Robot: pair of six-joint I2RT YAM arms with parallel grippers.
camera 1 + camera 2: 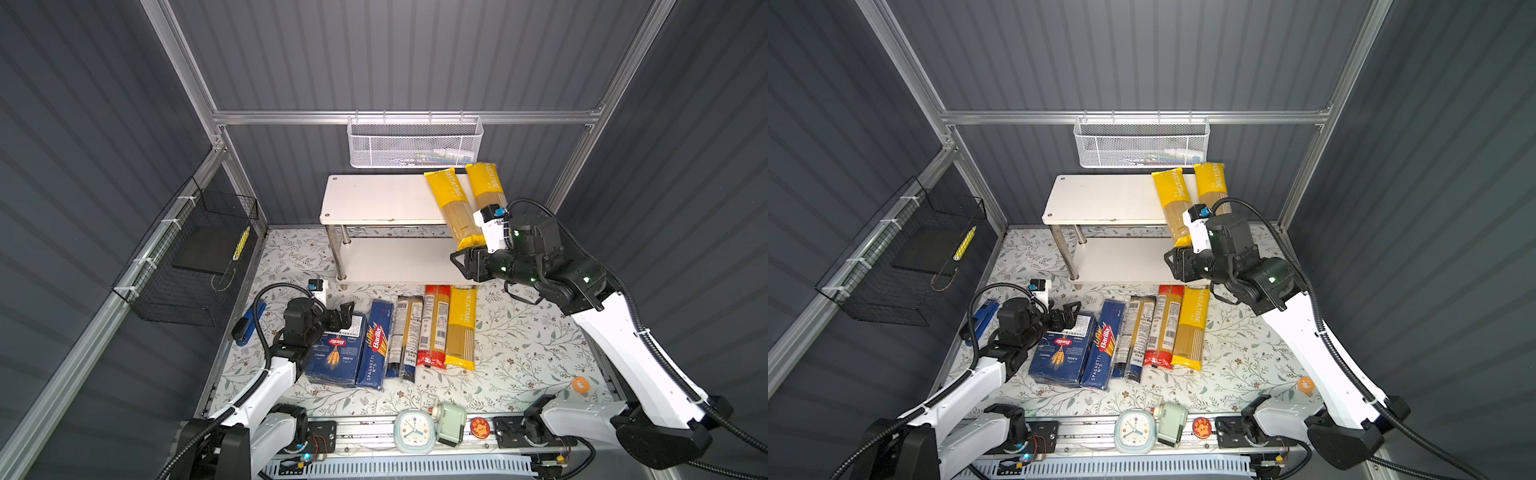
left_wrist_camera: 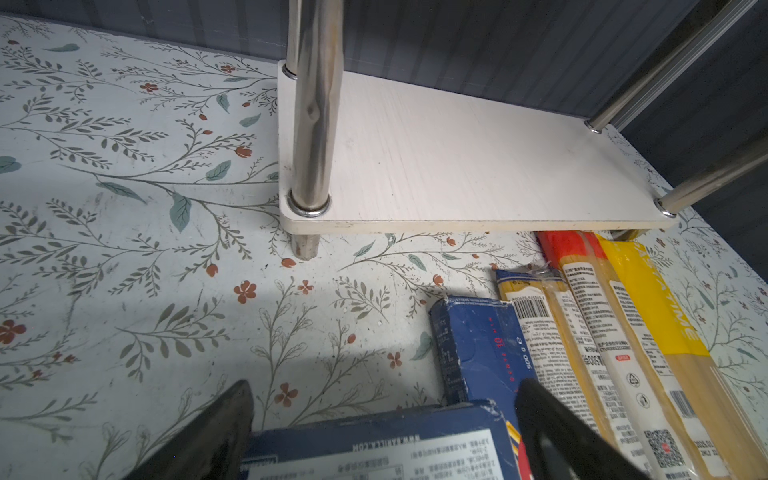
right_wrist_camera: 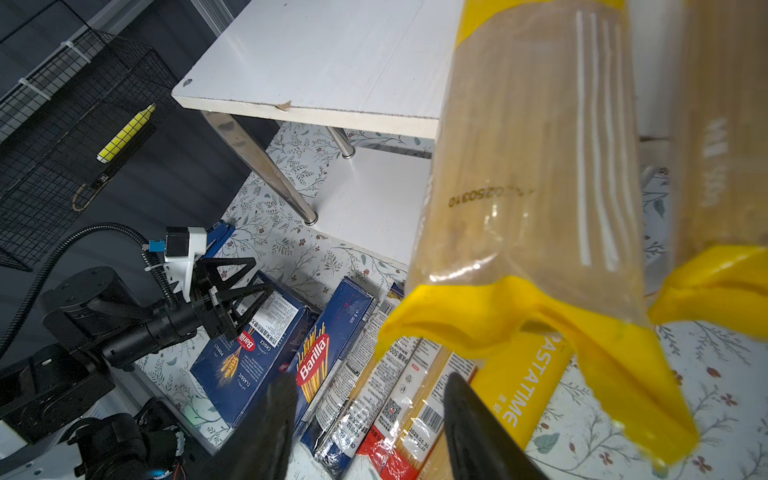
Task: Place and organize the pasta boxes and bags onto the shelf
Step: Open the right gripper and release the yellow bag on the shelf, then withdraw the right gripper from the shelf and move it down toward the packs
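**Asker:** Where is your right gripper?

**Me:** My right gripper (image 1: 457, 264) is right of centre in both top views, just below the near end of the slanted yellow bag (image 1: 451, 203). The jaws are partly apart and I grip nothing. In the right wrist view my fingers (image 3: 270, 428) show dark at the bottom edge, and the bag's yellow end hangs above them, not between them.

**Asker:** And that bag?

**Me:** It lies askew on the top board of the shelf (image 1: 374, 199), at the board's right end, with its near end sticking out past the front edge. The second yellow bag (image 1: 484, 185) lies just beside it, further right. The lower board is bare.

**Asker:** Your left gripper?

**Me:** My left gripper (image 1: 347, 311) hovers lower left of centre, over the far end of the wide Barilla box (image 1: 336, 357). Its jaws are wide apart and empty. My left wrist view shows both fingers (image 2: 216, 432) at the bottom edge with the box's end below them.

**Asker:** What is on the table?

**Me:** There is a row in front of the shelf on the table (image 1: 519, 353). From left to right it holds the wide Barilla box, the narrow Spaghetti box (image 1: 374, 345), the dark-ended bag (image 1: 405, 336), the red-ended bag (image 1: 434, 328) and the third yellow bag (image 1: 461, 332), all lying flat and side by side.
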